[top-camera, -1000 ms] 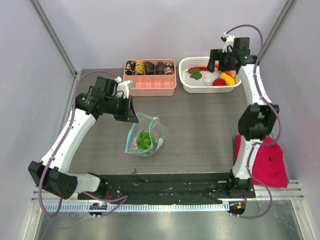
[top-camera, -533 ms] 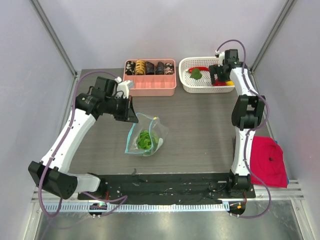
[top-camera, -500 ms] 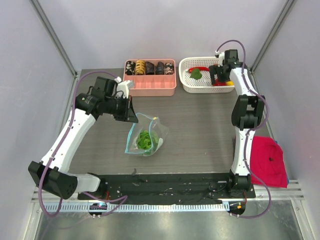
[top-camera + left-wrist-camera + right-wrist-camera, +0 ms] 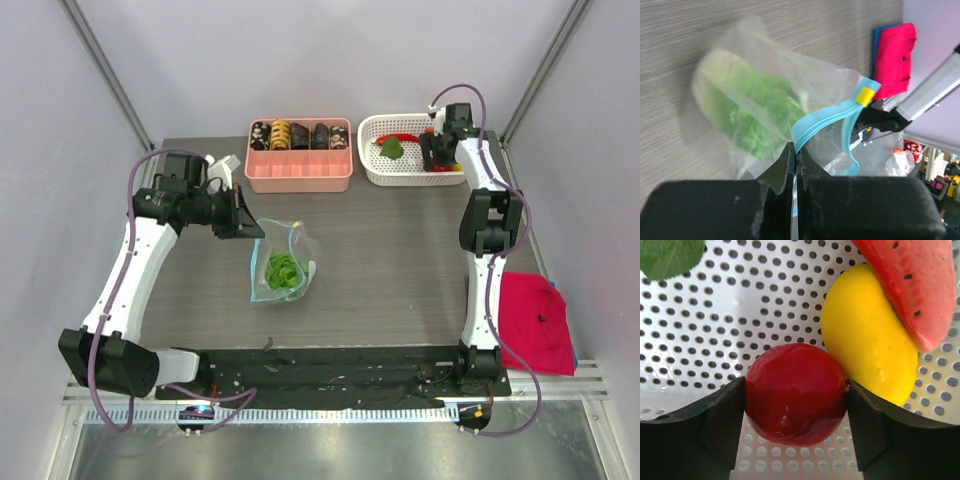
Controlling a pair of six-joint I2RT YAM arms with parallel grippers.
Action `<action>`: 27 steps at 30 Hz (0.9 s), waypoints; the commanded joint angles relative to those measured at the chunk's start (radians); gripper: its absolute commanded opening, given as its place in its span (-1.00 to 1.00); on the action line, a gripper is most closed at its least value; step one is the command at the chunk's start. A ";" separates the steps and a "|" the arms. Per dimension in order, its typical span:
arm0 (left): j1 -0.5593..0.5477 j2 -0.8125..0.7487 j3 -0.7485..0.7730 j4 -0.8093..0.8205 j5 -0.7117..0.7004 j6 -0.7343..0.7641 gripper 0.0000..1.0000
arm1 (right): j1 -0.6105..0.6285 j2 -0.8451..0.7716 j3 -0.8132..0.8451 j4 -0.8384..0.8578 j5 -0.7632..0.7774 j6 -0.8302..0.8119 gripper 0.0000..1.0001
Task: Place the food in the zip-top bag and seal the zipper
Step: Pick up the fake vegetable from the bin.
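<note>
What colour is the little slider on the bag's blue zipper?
Yellow. The slider on the zipper shows best in the left wrist view.

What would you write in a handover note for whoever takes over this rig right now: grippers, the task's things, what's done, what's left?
Left gripper: shut on the blue zipper of the bag, mouth open.
Right gripper: closed on the tomato in the white basket.
Done: lettuce is in the bag.
Left: tomato, yellow piece and red slice go in; then seal the zipper.
</note>
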 commanded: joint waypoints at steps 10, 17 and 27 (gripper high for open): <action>0.037 -0.201 -0.046 0.104 -0.099 -0.184 -1.00 | 0.002 -0.129 0.054 0.088 -0.061 0.034 -0.66; 0.068 -0.163 -0.121 0.154 -0.019 -0.224 -0.99 | 0.004 -0.335 -0.028 0.105 -0.372 0.182 -0.98; 0.165 -0.108 -0.213 0.374 0.242 -0.436 -0.99 | 0.134 -0.795 -0.479 0.348 -0.851 0.590 -0.98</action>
